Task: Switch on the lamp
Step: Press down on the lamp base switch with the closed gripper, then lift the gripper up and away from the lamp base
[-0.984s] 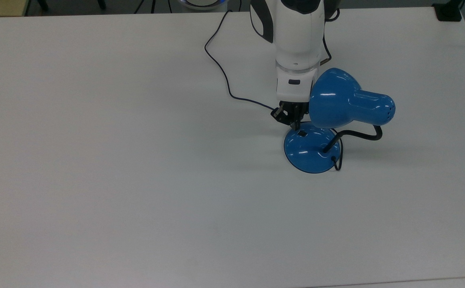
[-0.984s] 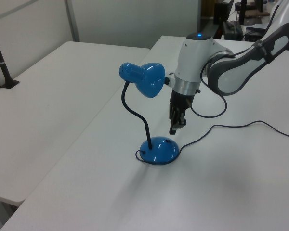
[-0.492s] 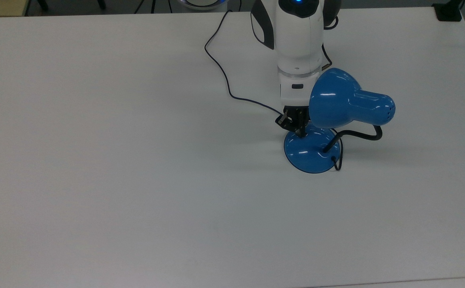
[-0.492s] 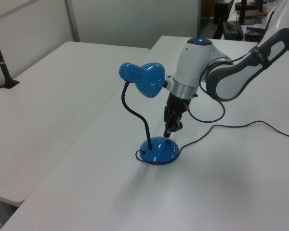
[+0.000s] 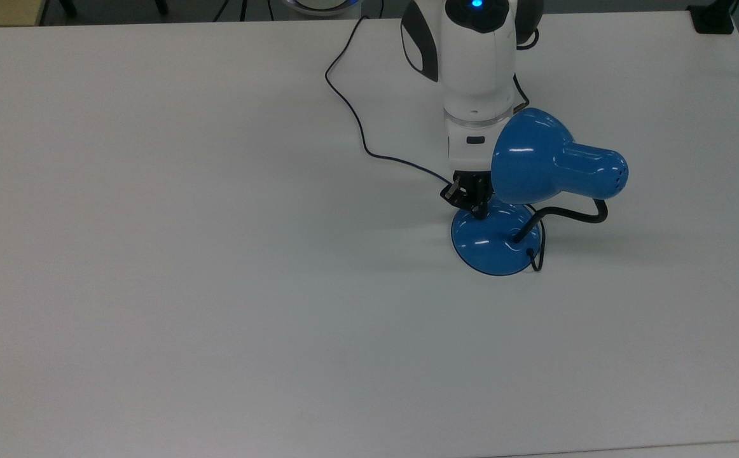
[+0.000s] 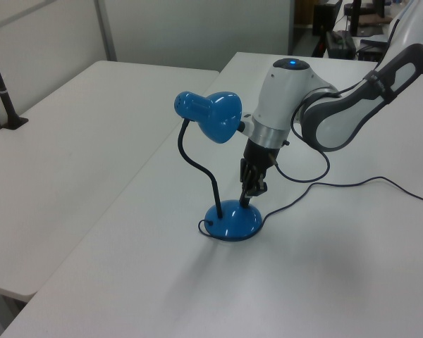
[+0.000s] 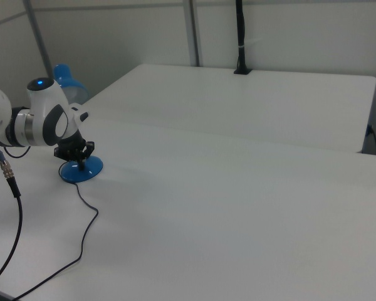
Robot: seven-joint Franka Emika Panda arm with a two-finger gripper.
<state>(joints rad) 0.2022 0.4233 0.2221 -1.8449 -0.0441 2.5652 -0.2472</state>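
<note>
Now the arm [image 6: 338, 113] reaches down, and the gripper [image 5: 479, 210], fingers together, touches the base of the lamp [image 5: 535, 166] on the table [image 5: 153, 254]. It has come lower than before.

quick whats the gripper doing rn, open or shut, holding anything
Gripper: shut, holding nothing, fingertips pressed down on the lamp base.

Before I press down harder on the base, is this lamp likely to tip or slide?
The lamp probably won't tip: its domed base is wide and sits flat on the table. It may be a little top-heavy, since the shade hangs off-centre on a bent gooseneck. A sideways push could slide it; both surfaces look smooth.
</note>
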